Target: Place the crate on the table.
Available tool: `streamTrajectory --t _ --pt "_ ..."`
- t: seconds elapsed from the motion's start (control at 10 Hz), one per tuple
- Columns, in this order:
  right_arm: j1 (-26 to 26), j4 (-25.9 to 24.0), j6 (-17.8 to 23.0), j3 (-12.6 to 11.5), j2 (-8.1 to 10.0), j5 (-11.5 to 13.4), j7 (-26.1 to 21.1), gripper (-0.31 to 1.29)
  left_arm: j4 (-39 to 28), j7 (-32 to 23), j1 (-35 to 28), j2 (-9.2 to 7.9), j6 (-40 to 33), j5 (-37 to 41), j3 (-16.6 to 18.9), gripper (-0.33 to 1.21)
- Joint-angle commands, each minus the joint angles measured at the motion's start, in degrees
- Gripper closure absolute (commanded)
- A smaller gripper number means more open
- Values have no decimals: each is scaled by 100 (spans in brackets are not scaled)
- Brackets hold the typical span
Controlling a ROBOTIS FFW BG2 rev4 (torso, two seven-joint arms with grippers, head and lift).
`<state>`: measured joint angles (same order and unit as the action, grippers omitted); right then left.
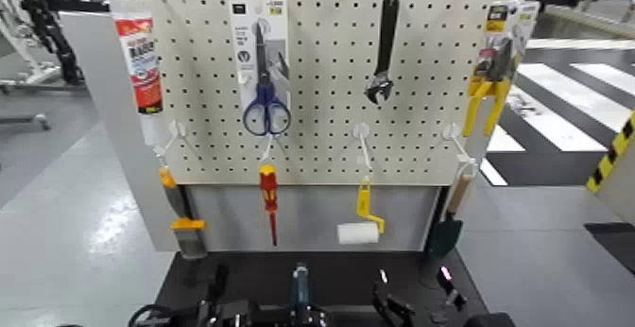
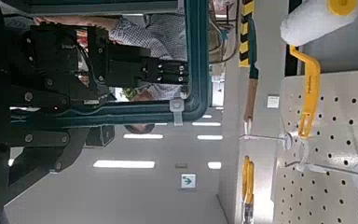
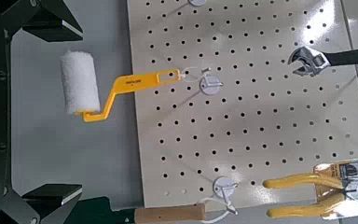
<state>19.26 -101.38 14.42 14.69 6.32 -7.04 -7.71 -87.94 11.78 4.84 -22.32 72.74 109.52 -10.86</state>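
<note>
Head view cuts off most of the crate (image 1: 300, 291) at the bottom edge. Only its upright blue handle shows clearly, near the middle of the black table (image 1: 425, 266), so its long axis cannot be told. The left gripper (image 1: 214, 298) and the right gripper (image 1: 392, 307) sit low on either side of the handle, partly cropped. The right claw's fingers (image 3: 48, 21) stand wide apart with nothing between them. The left claw is clamped shut; its wrist view shows dark parts against a teal frame (image 2: 198, 56). Bare tabletop lies toward the pegboard (image 1: 321, 76), which stands at the far edge.
</note>
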Motion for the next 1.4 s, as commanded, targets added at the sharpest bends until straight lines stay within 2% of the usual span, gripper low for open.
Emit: streamTrajectory --t 0.1,0.3,0.7,1.1,1.4 --pt "-1 13 26 -1 1 -17 7 15 330 0 237 -71 108 -19 -65 119" --pt "-19 39 52 7 1 -26 7 15 558 53 500 -194 161 -27 -241 119" --pt "-27 57 70 16 1 -52 7 15 883 510 878 -185 161 -476 -390 119" --pt "-36 65 78 25 1 -61 7 15 1314 1635 1362 -115 3 -1478 -654 119" --pt "-36 74 96 34 1 -70 7 15 1666 2241 1704 -106 -102 -1952 -909 119"
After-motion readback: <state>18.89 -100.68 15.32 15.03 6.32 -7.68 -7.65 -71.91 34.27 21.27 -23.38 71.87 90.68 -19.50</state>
